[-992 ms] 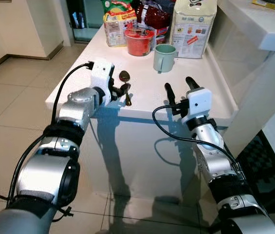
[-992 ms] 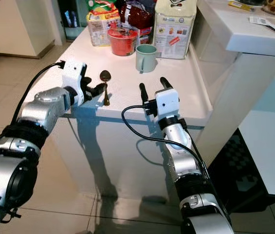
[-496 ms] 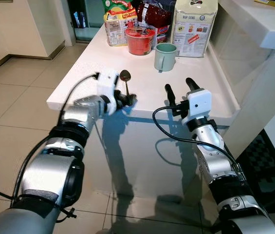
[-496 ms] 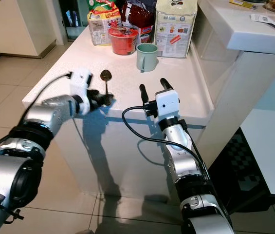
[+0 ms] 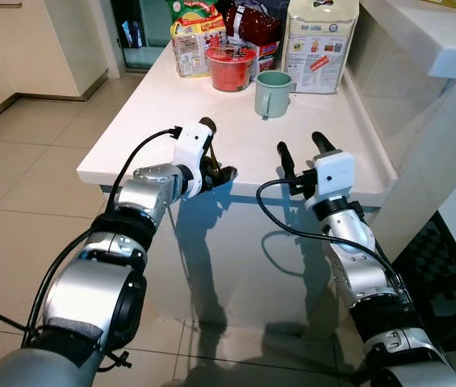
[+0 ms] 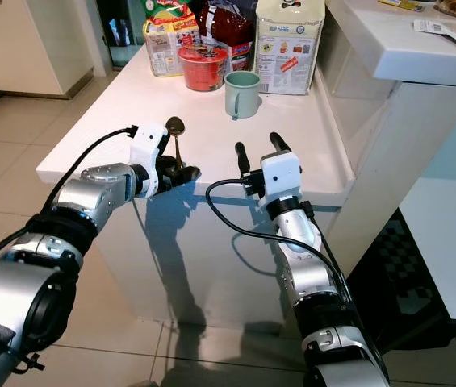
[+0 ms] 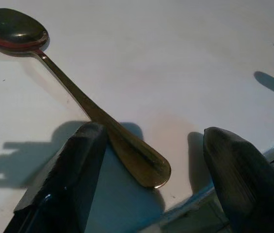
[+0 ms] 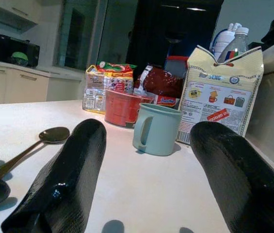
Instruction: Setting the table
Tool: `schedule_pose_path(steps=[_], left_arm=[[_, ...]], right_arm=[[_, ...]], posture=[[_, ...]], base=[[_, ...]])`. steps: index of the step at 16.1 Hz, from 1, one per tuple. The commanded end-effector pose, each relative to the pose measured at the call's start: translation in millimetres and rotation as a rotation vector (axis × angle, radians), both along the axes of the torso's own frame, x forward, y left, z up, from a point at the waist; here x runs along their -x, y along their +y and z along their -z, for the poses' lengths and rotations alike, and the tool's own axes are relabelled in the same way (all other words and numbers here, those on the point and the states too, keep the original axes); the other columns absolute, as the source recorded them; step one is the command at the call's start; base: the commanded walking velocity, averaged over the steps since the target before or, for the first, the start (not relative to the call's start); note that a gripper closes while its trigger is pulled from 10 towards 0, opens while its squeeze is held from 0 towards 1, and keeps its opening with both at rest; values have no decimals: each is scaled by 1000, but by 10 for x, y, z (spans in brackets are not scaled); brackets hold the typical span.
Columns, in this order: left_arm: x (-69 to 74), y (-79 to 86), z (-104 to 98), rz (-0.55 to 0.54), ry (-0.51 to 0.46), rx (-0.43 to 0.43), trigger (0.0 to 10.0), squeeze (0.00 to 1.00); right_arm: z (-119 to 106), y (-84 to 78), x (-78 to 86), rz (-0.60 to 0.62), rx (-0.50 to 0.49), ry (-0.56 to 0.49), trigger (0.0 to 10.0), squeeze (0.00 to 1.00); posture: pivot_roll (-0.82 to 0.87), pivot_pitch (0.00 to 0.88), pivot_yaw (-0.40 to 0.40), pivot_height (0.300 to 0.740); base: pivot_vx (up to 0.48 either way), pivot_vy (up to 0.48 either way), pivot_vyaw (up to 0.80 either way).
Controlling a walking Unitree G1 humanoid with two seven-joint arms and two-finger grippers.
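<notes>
Spoon [image 7: 78, 94] flat, bowl away from edge

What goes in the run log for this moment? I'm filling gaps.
left gripper: open, straddling spoon handle at table edge | right gripper: open, idle over table | mug: upright, untouched

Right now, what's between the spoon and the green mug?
Nothing: in the left eye view, only bare white table lies between the spoon and the mug.
</notes>
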State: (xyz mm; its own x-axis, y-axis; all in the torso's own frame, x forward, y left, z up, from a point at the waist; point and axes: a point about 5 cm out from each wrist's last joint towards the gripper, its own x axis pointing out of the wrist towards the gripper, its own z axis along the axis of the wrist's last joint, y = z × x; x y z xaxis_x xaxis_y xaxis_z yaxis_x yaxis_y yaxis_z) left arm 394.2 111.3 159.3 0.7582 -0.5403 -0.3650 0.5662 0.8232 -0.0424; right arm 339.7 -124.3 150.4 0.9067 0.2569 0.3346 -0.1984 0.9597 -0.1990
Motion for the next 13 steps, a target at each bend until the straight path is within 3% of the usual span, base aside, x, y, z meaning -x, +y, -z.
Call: schedule_pose_path(steps=[1, 6, 9, 11, 13], left_arm=[[65, 0, 166, 19, 66, -27, 10000, 0], [165, 73, 262, 22, 70, -37, 10000, 0], [183, 132, 181, -1, 24, -40, 10000, 0], [130, 183, 1, -58, -58, -49, 10000, 0], [75, 216, -403, -117, -204, -27, 10000, 0]], right_arm=[[-22, -33, 1, 15, 5, -4, 10000, 0], [4, -14, 2, 6, 10, 11, 10000, 0], [30, 9, 1, -7, 16, 25, 10000, 0], [24, 7, 1, -11, 18, 25, 10000, 0], [19, -18, 2, -7, 21, 24, 10000, 0]], posture=[[0, 6, 48, 740], [25, 18, 40, 740], [40, 26, 30, 740], [37, 27, 28, 740], [30, 29, 27, 740]], base=[[0, 0, 0], [0, 0, 0], [0, 0, 0], [0, 0, 0], [0, 0, 0]])
